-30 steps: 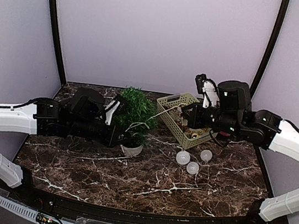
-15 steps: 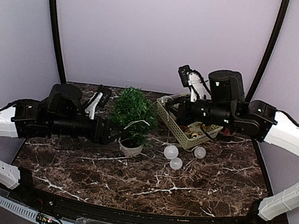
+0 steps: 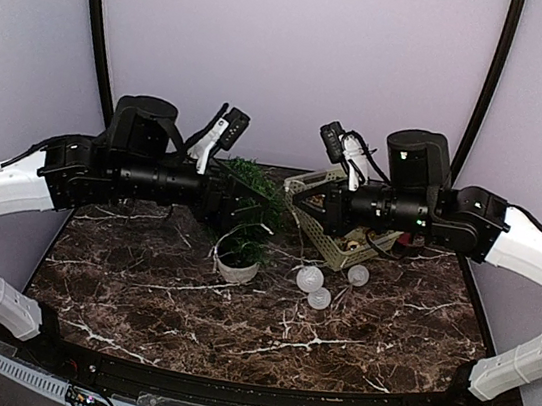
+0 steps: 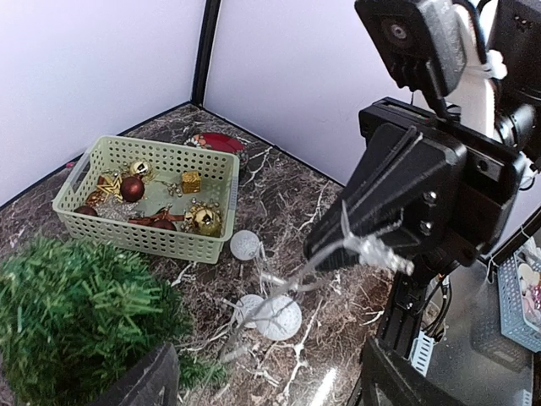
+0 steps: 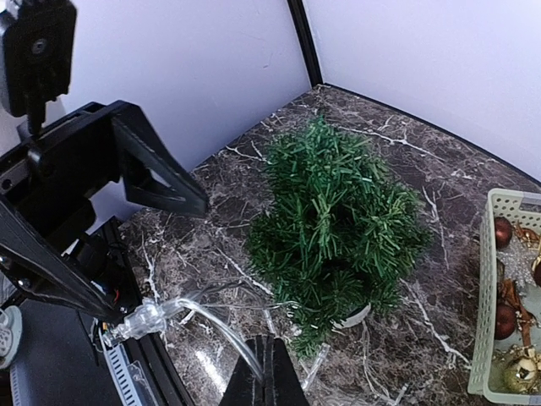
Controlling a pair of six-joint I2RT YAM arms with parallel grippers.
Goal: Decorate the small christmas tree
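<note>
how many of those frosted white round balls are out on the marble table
3. One frosted white ball sits just before the pale green plastic basket; two more sit together nearer the small dark-green christmas tree. Others may hide under the arms.

Both arms are lifted up and stretch level toward the middle, the left arm (image 3: pixel 10 192) coming in from the left and the right arm (image 3: pixel 537 251) from the right. Each is white near the elbow and thick and black toward the wrist, and their tips point at each other, near but not touching. The left gripper (image 5: pixel 159 262) has its two black fingers spread wide apart, while the right gripper (image 4: pixel 317 252) has its fingers pressed tight together into one point, pinching a thin clear wire (image 5: pixel 220 326) at the very tip.
</note>
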